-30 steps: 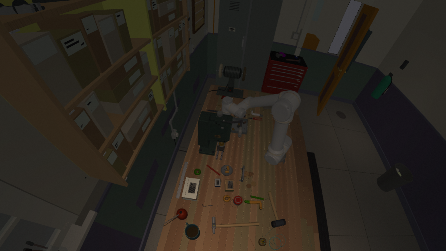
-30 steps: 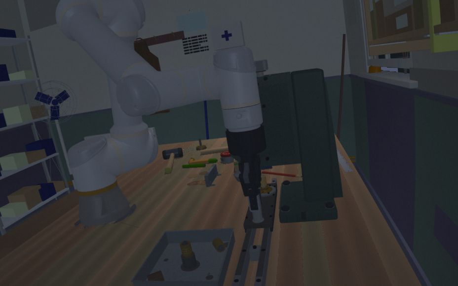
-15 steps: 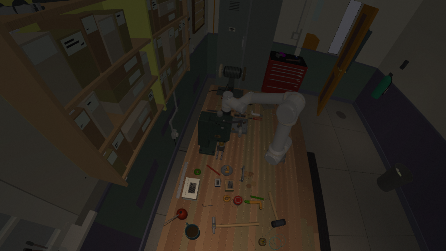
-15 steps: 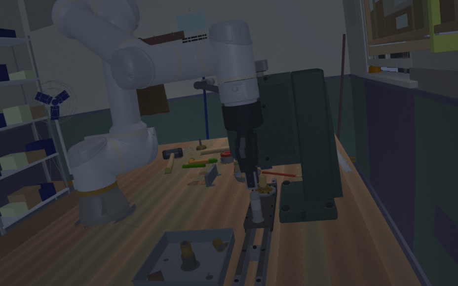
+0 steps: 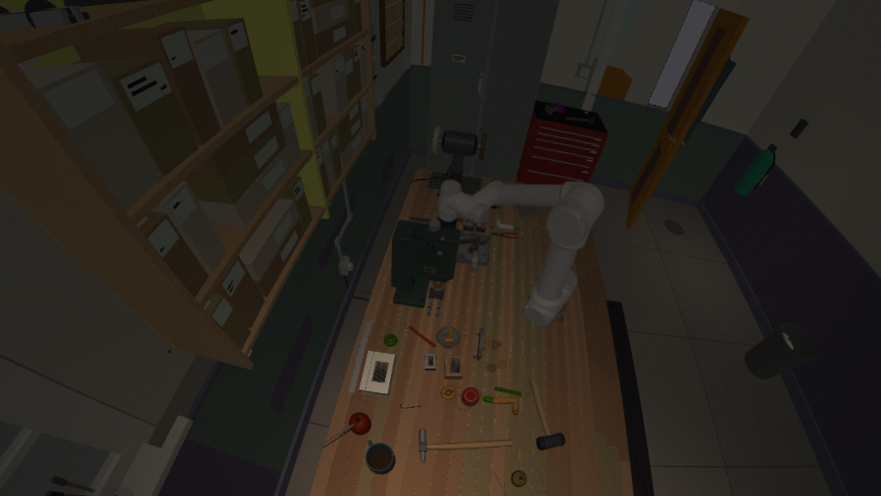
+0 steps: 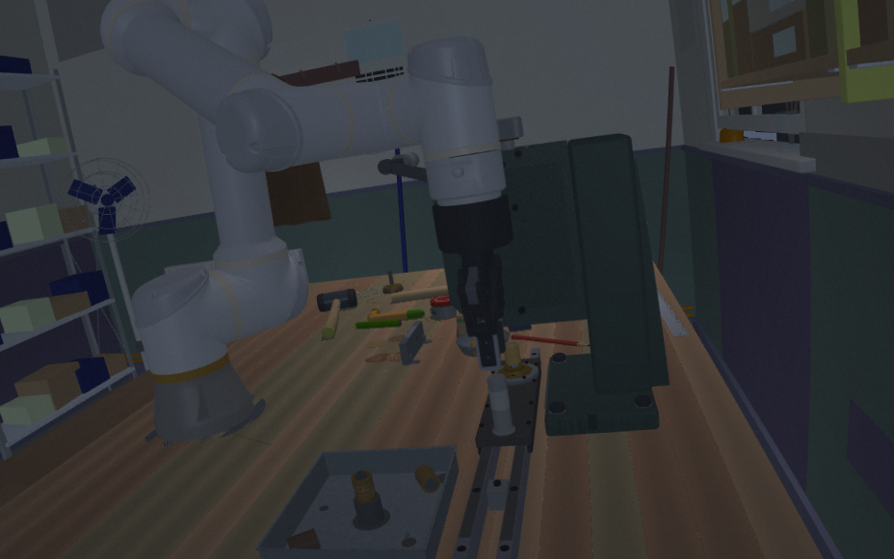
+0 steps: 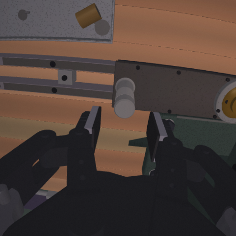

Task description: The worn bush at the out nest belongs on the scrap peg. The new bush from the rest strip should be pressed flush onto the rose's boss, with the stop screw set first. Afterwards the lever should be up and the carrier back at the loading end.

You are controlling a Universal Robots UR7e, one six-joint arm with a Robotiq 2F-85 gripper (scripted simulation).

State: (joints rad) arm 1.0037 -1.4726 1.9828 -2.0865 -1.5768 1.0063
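The dark carrier plate (image 7: 172, 89) sits on the twin rails (image 7: 57, 75) beside the green press (image 6: 587, 277), and the brass rose with its boss (image 6: 514, 366) rests on the plate's press end. A grey knob (image 7: 124, 96) stands up at the plate's other end. In the grey tray (image 6: 366, 501), one ribbed brass bush (image 6: 362, 486) sits on a peg. A second brass bush (image 7: 87, 15) lies loose on its side in the tray. The press lever (image 6: 402, 168) sticks out behind my wrist. My gripper (image 7: 123, 125) hangs just above the knob, open and empty.
The press body stands right against my gripper's side. The rails run from the carrier toward the tray. Hammers (image 5: 468, 444), a red pencil (image 6: 550, 341) and small parts lie scattered on the far bench. The arm's base (image 6: 198, 395) stands to the left.
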